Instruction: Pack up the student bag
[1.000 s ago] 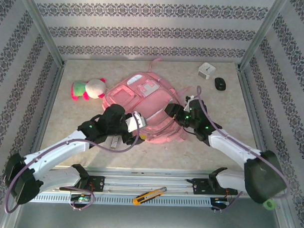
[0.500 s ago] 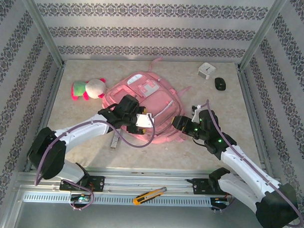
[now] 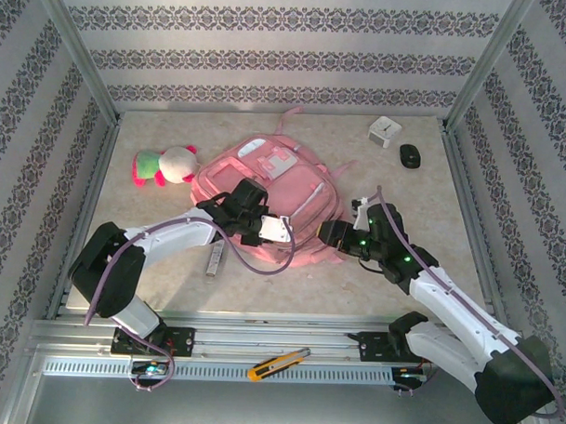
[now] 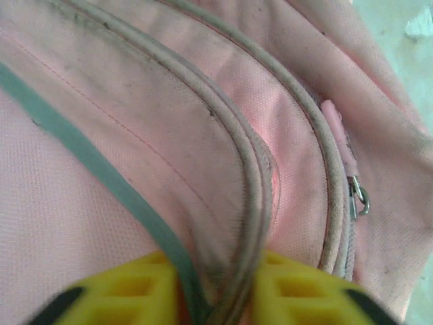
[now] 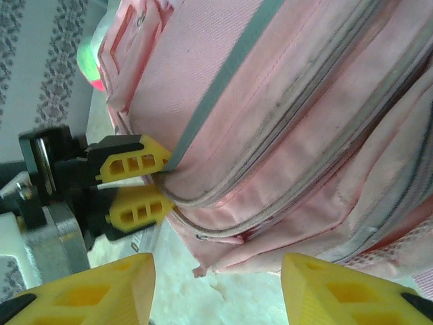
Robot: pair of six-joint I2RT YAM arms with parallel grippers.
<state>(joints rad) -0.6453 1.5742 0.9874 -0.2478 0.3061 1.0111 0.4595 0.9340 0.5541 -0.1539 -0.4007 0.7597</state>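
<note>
Left gripper clamps the piped edge of the large soft pink fabric backpack; right gripper jaws stand apart, empty.

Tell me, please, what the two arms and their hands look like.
The left arm and right arm have white links with black joints, and a thin purple cable loops along each. Small green lights glow on the right one. The left hand and right hand carry blocky yellow fingers with cut-out windows.
</note>
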